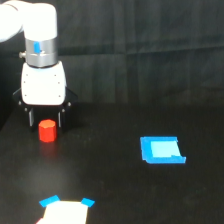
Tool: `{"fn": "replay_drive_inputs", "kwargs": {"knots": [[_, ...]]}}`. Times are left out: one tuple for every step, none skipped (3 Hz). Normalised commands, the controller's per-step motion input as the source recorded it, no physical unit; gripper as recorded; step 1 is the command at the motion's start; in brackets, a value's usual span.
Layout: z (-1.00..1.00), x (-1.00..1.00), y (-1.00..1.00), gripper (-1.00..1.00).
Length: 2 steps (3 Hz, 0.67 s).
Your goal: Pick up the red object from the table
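On the exterior view's left, the xArm6 arm (30, 25) comes in from the upper corner, white and rounded, with a grey metal wrist ring carrying a small blue mark above a boxy white gripper body. The gripper (45, 120) points straight down, its two thin dark fingers (30, 118) standing apart, one on each side of the red object (47, 131). The fingers are spread wider than the block, and a sliver of dark gap shows on either side, so they do not appear to be pressing on it; whether the tips reach the block's flanks cannot be told from this angle. The red object is a small, bright red-orange faceted block, standing upright on the table (115, 195), its top face sitting at about the height of the fingertips and its lower part showing below them. The table is a flat matte black surface that fills about the lower half of the view. Well apart from the block, toward the exterior view's right, a flat blue rectangular piece (162, 150) with a paler centre lies on the table. At the bottom edge, a pale object with blue corners (65, 210) is partly cut off.
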Motion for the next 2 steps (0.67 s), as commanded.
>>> {"fn": "replay_drive_inputs", "kwargs": {"knots": [[-0.63,0.50,-0.12,-1.00],[-0.72,0.54,-0.24,-0.94]]}}
